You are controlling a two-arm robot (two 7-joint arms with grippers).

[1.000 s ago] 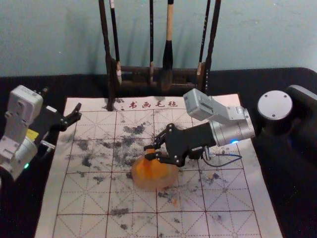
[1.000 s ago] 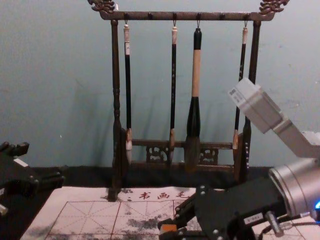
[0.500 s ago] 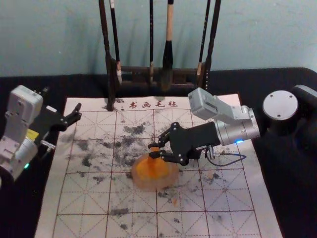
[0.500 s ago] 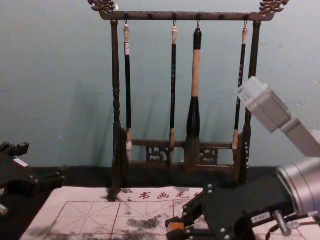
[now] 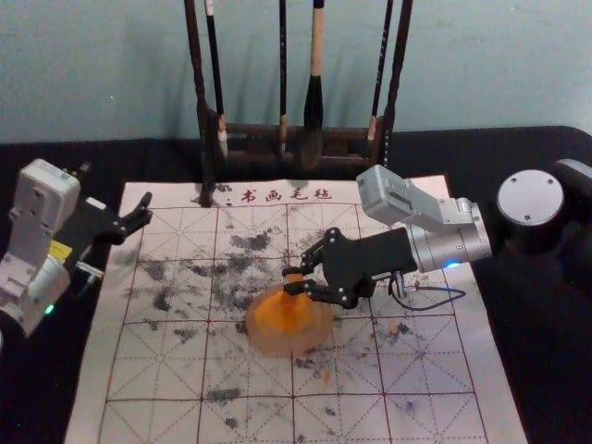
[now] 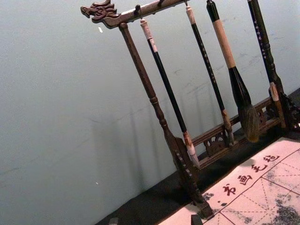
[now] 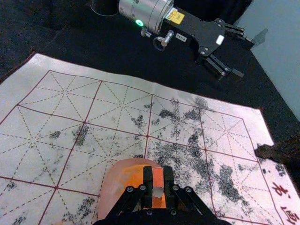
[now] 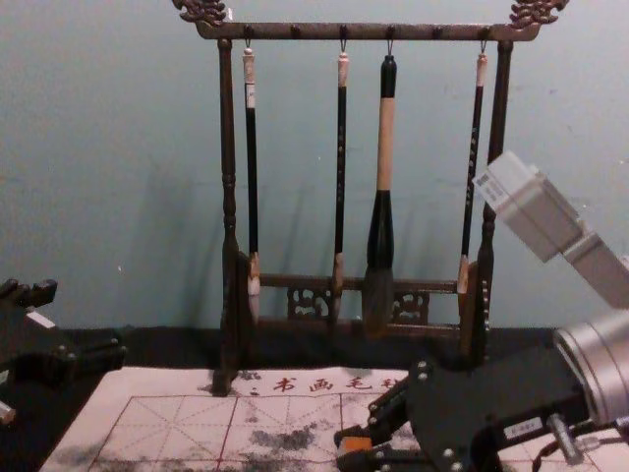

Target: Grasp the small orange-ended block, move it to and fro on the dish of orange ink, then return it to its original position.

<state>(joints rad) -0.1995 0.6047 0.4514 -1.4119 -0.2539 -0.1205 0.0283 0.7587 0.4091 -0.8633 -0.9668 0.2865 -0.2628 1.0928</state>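
"Since you have the better eye for handwork, tell me how the right pincer (image 5: 290, 281) stands."

"Clenched on the small orange-ended block (image 7: 158, 179), one finger on either side. Its orange end shows between the tips from the chest too."

"And the dish (image 5: 264, 340)?"

"Below the pincer and reaching toward the robot from it, on the mat (image 5: 425, 416). The tips sit over its far part. I can't tell whether the block's lower end touches the ink (image 5: 285, 320)."

"So which step is this?"

"The inking, I'd judge: the to-and-fro rub, with the return to come afterward."

"How would you do it well?"

"Lightly. Settle the lower face flat on the ink, then make short, level strokes beneath the pincer's path, inside the rim. Pressing hard could skid the dish or tip the block in the fingers."

"Which way has it room?"

"Toward the robot; there is more dish on that side of the pincer than beyond it. Turn before the block meets the wall, and lift straight up at the end so it doesn't drag or drip."

"The left pincer (image 8: 85, 324)?"

"Idle, fingers spread, well off to the right one's left. The brush rack (image 5: 250, 129) stands beyond the working pincer, so stray no farther that way."
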